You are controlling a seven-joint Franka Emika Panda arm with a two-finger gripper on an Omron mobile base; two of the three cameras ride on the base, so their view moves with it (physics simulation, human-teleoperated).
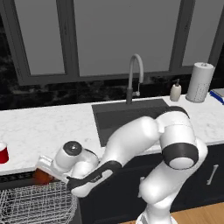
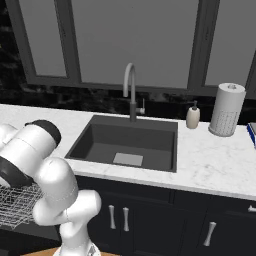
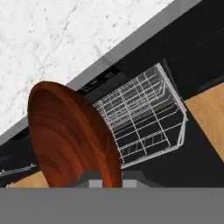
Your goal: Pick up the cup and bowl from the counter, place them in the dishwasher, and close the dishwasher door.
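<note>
My gripper (image 1: pixel 43 169) is shut on the rim of the reddish-brown bowl (image 1: pixel 42 176), holding it tilted just above the white wire rack (image 1: pixel 35 203) of the dishwasher, at the counter's front edge. In the hand view the bowl (image 3: pixel 70 135) stands edge-on right in front of the gripper (image 3: pixel 111 181), with the pulled-out rack (image 3: pixel 144 118) beyond it and the black door (image 3: pixel 197 153) lying open beneath. The red cup (image 1: pixel 3 153) stands upright on the white marble counter (image 1: pixel 43 127) at the far left, apart from the gripper.
A dark sink (image 1: pixel 127 116) with a curved faucet (image 1: pixel 135 74) lies right of the arm. A soap bottle (image 1: pixel 176 91) and a paper towel roll (image 1: pixel 200 82) stand at the back right. Dark cabinets (image 2: pixel 150 220) with handles run under the counter.
</note>
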